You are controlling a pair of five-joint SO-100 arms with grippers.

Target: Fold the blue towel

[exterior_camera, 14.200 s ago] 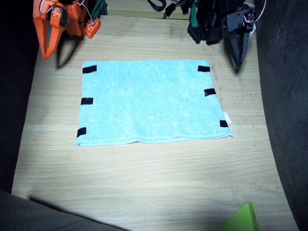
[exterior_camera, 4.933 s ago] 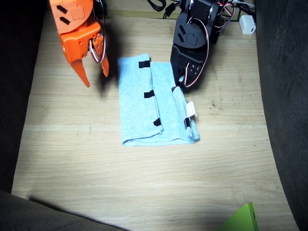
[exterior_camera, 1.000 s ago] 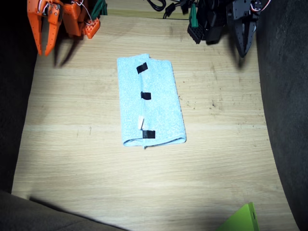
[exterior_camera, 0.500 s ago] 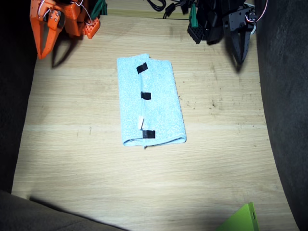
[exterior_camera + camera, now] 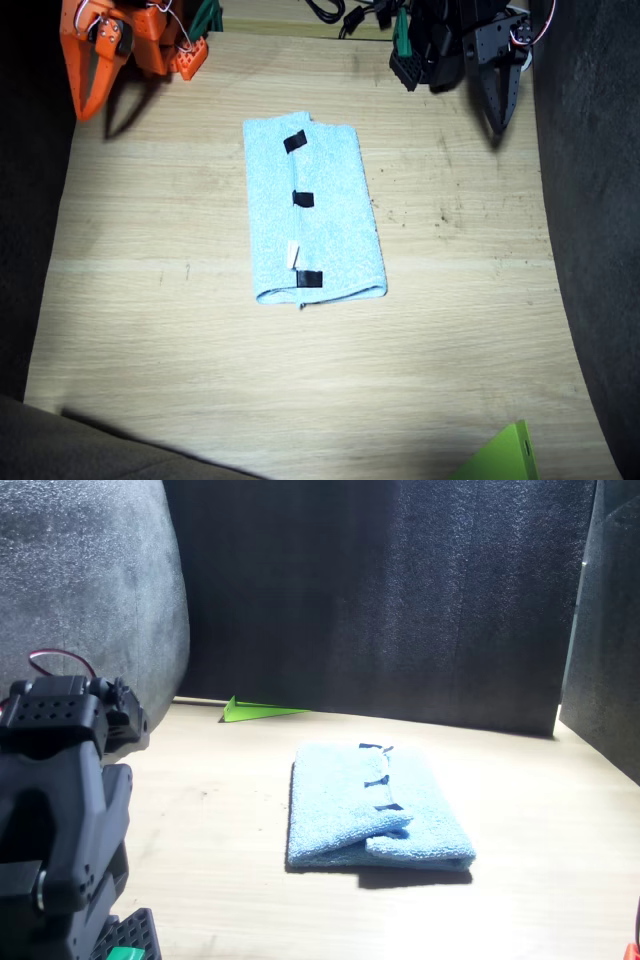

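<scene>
At the far edge of the bench, both grippers hang clear of the work. The right gripper (image 5: 88, 95), orange, sits at the far left corner with its two fingers pointing down at the bench (image 5: 180, 380), a narrow gap between them and nothing held. The left gripper (image 5: 499, 100), black, sits at the far right corner; its fingers look closed to a point, but against the dark body you cannot tell for certain. In the front view the black arm fills the near left, and its jaws are out of frame.

Outward from there, the blue towel (image 5: 325, 225) lies mid-bench, well apart from both grippers, as a narrow strip running far to near. Black tape marks (image 5: 303, 199) line up along the overlapped edge on top, with the white tag (image 5: 294, 254) just beside the nearest one. The front view shows stacked layers (image 5: 375, 825), with the top flap edge curling slightly open at one short end.

Handling judgement: terry cloth, so soft and light with no stiffness. It will drape and sag from any pinch point, and layers can slide over each other. Its pile should give the fingers decent friction.

Where to take hold, if you want another fold: pinch a short-end corner, catching all layers together, low against the bench. Lifting only the top flap would likely undo the fold. The towel already looks folded, so the task may be complete.

A green sheet corner (image 5: 505, 455) at the near right edge is out of the way.
</scene>
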